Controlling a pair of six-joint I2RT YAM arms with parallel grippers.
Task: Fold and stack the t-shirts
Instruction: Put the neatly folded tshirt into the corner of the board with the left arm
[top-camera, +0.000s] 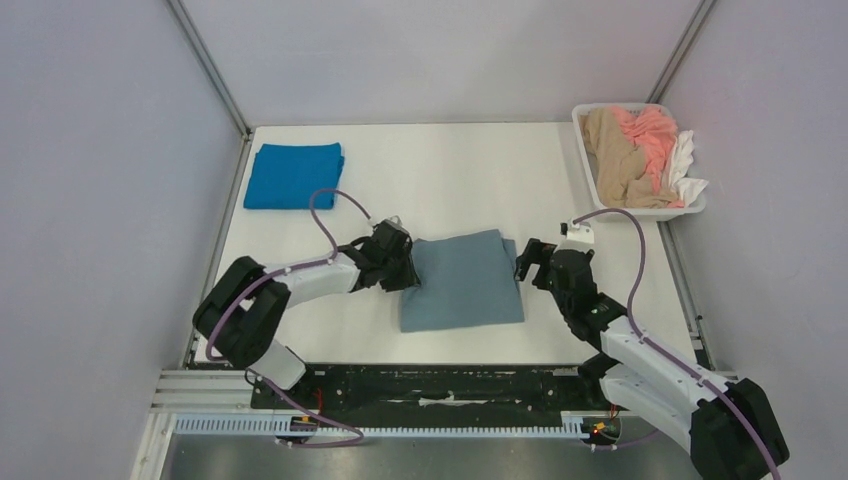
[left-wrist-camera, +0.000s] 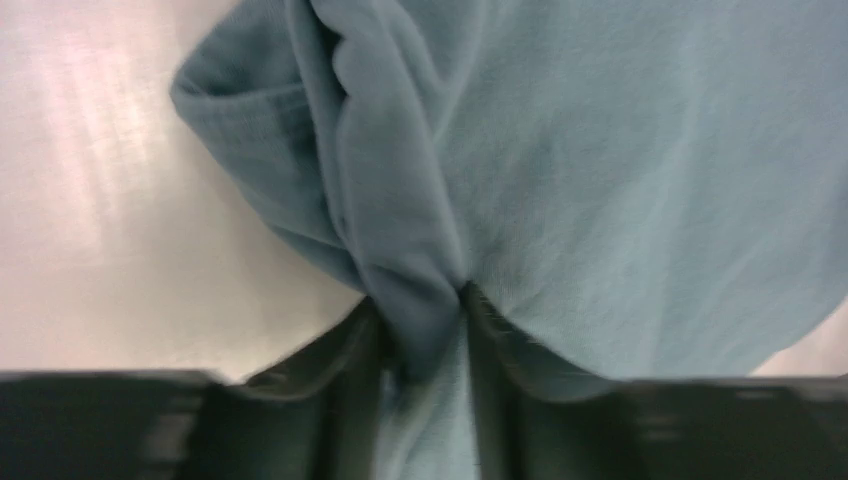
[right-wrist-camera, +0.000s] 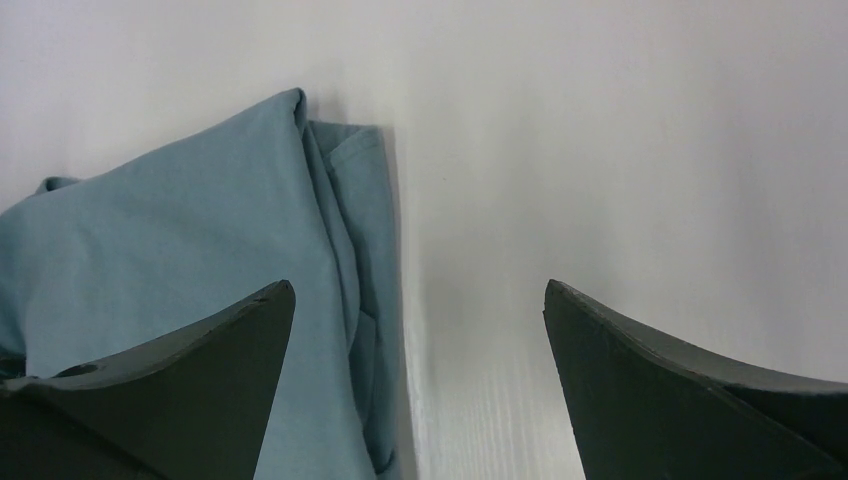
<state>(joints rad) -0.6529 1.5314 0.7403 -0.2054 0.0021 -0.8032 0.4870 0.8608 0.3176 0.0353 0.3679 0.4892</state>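
At mid-table, your left gripper pinches the left edge of the folded dusty grey-blue cloth t-shirt; your right gripper gapes empty beside its right edge. The cobalt blue cloth t-shirt lies folded far-left.

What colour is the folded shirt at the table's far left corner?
The folded t-shirt is plain bright blue, clearest in the top external view.
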